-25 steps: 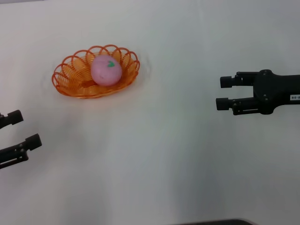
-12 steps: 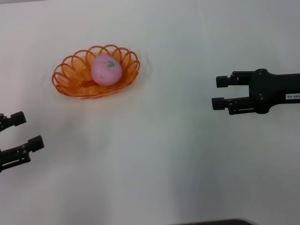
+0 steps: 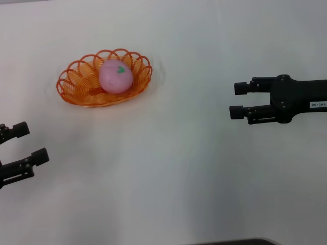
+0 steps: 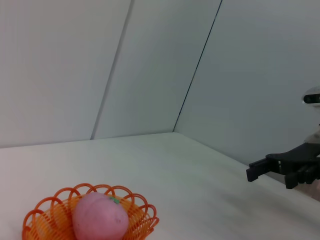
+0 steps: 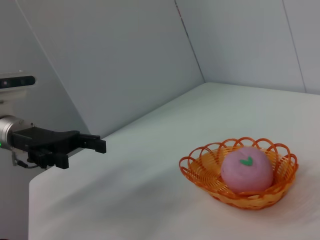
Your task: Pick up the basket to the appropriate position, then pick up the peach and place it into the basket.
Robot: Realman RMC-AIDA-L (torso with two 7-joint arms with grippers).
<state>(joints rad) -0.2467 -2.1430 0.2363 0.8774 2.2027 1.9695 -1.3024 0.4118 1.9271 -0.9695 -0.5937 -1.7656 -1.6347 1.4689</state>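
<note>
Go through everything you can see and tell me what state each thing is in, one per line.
basket: upright on the table, holding the peach, not gripped.
peach: resting inside the basket, leaf mark up.
left gripper: open, empty, at the left edge, apart from the basket.
right gripper: open, empty, far right of the basket, fingers pointing toward it.
table: white, bearing the basket.

One basket (image 3: 82,92), one peach (image 3: 116,76), two end effectors: left end effector (image 3: 30,143), right end effector (image 3: 238,100)

Peach (image 3: 116,76) in basket (image 3: 76,92) — table's (image 3: 168,173) back left.
</note>
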